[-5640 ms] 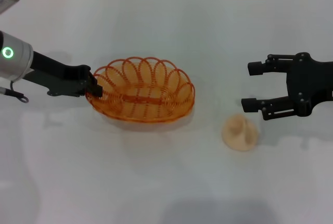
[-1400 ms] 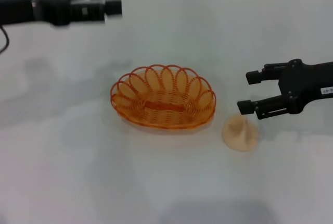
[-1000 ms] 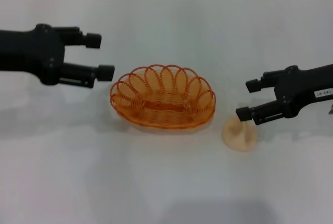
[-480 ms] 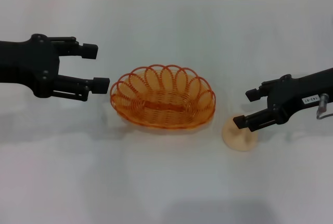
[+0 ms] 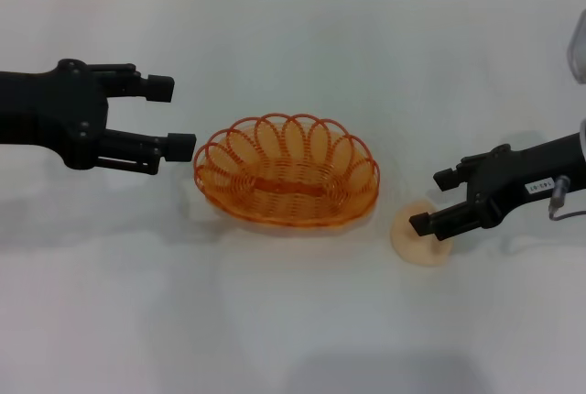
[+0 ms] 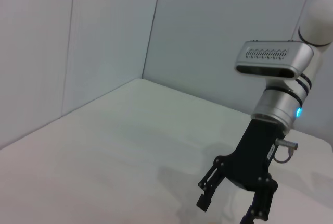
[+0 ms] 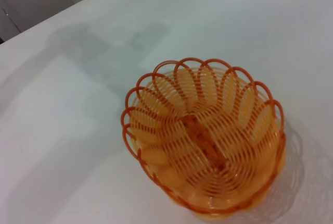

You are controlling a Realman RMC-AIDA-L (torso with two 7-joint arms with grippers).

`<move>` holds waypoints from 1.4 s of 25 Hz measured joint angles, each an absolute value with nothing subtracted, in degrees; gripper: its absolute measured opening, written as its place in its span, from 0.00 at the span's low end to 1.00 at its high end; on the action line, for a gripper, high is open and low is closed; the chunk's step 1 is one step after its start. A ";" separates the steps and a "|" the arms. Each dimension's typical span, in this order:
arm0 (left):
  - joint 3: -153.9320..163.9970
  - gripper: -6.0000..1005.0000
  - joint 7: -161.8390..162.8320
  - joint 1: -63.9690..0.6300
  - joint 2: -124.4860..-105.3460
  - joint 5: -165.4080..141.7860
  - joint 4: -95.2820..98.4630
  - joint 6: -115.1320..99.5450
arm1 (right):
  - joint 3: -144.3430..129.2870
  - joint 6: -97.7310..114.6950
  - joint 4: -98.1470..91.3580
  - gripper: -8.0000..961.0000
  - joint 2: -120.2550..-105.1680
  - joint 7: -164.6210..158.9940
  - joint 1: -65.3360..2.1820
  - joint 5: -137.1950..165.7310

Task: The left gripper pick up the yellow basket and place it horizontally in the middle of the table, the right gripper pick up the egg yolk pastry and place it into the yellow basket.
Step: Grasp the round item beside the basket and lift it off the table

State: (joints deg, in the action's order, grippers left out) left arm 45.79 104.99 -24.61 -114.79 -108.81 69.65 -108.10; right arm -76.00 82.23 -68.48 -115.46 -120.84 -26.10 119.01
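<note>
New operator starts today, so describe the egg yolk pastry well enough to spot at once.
On the white table, find the yellow basket in the middle. Just off its right end, under the open right gripper, lies the egg yolk pastry: small, round, pale cream, solid rather than wire.

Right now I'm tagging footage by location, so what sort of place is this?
Probably a robot test bench or lab, not a kitchen: a bare white table against plain grey wall panels, with only a yellow basket and an egg yolk pastry between two black grippers.

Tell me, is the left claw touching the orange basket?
Apart. The open left claw is held in the air, higher than the basket.
</note>
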 joint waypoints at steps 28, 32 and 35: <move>45.79 0.88 104.94 -24.67 -116.00 -108.87 69.51 -106.79 | -78.84 79.41 -65.66 0.75 -115.48 -121.06 -25.42 120.60; 45.79 0.88 105.02 -24.67 -116.04 -108.57 69.52 -106.77 | -79.45 79.36 -65.39 0.75 -115.49 -121.12 -25.80 121.70; 45.79 0.88 105.08 -24.69 -116.12 -108.53 69.52 -106.71 | -80.02 79.36 -65.39 0.72 -115.46 -121.13 -25.99 121.96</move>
